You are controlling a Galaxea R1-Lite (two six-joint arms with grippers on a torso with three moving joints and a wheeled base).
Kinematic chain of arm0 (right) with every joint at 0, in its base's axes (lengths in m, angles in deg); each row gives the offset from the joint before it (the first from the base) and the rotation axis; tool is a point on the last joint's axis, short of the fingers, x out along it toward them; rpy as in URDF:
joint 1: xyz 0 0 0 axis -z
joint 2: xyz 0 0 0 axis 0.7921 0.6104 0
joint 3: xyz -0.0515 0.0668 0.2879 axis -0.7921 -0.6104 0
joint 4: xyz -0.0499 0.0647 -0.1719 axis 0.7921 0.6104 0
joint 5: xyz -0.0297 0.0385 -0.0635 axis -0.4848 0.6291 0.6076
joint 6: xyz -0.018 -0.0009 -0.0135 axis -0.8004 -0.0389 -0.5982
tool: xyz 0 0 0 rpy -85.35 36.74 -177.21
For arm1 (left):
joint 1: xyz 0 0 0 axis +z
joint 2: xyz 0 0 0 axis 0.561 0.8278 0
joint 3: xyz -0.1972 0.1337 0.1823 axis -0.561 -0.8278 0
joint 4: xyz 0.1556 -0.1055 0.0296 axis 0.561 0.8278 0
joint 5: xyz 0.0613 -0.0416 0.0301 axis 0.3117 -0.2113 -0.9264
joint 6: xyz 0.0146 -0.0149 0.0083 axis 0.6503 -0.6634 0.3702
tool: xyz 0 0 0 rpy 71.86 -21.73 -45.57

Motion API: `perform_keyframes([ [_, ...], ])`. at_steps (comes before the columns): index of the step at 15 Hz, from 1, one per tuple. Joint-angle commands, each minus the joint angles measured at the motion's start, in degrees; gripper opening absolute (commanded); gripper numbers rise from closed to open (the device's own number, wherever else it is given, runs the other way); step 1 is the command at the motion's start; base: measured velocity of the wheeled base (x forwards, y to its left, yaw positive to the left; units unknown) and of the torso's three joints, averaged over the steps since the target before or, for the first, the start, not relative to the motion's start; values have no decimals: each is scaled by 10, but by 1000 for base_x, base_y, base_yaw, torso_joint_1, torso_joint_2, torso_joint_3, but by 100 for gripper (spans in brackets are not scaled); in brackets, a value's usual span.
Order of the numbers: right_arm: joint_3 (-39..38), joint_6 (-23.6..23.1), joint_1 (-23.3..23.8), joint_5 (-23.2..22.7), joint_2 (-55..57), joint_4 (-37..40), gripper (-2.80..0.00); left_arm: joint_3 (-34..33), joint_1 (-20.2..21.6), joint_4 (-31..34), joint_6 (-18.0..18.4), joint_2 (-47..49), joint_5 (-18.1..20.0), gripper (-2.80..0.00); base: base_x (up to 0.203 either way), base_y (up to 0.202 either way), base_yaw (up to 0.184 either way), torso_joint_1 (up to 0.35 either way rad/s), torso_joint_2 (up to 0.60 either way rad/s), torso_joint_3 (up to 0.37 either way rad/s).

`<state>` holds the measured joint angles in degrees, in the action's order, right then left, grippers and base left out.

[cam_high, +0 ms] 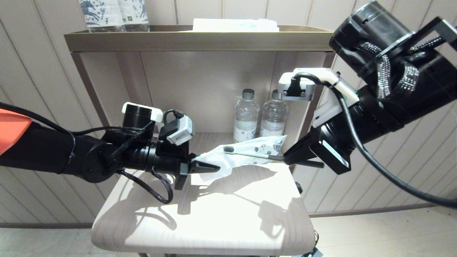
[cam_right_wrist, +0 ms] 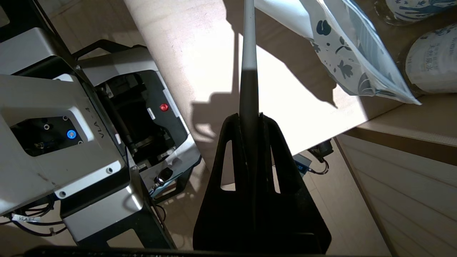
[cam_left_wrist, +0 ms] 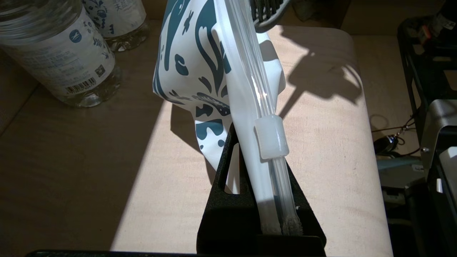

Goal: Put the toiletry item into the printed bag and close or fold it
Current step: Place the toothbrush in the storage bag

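The printed bag (cam_high: 250, 150) hangs in the air above the pale wooden table (cam_high: 214, 221), white with a dark blue leaf print. My left gripper (cam_high: 210, 167) is shut on its white zip end. In the left wrist view the fingers (cam_left_wrist: 255, 150) pinch the zip strip just below the slider (cam_left_wrist: 270, 135). The toothbrush (cam_high: 250, 153) lies level across the front of the bag, bristle head (cam_high: 228, 149) towards the left gripper. My right gripper (cam_high: 285, 157) is shut on its dark handle end; in the right wrist view the handle (cam_right_wrist: 249, 46) runs straight out from the gripper (cam_right_wrist: 249, 117). The bag (cam_right_wrist: 342, 46) is beside it.
Two water bottles (cam_high: 246, 116) (cam_high: 274, 114) stand at the back of the shelf niche, just behind the bag. Blue-patterned packages (cam_high: 114, 14) and a flat white packet (cam_high: 235, 25) sit on the top shelf. The robot's base (cam_right_wrist: 53, 125) is below the table's front edge.
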<state>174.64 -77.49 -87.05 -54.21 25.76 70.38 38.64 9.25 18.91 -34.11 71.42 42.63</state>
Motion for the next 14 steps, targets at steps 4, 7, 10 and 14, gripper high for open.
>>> perform_keyframes([
  [4,3,-2,-1,0,-15,3,-280,1,0,-3,2,2,3,-280,0,0,0,0,0,0],
  [7,-2,-2,-4,0,-32,6,-280,1,0,-4,3,3,3,-280,0,0,0,0,0,0],
  [10,-6,-2,-5,1,-35,29,-280,-2,0,-4,4,-2,3,-280,0,0,0,0,0,0],
  [14,-9,-2,2,1,-16,32,-280,-6,0,-5,6,-5,3,-280,0,0,0,0,0,0],
])
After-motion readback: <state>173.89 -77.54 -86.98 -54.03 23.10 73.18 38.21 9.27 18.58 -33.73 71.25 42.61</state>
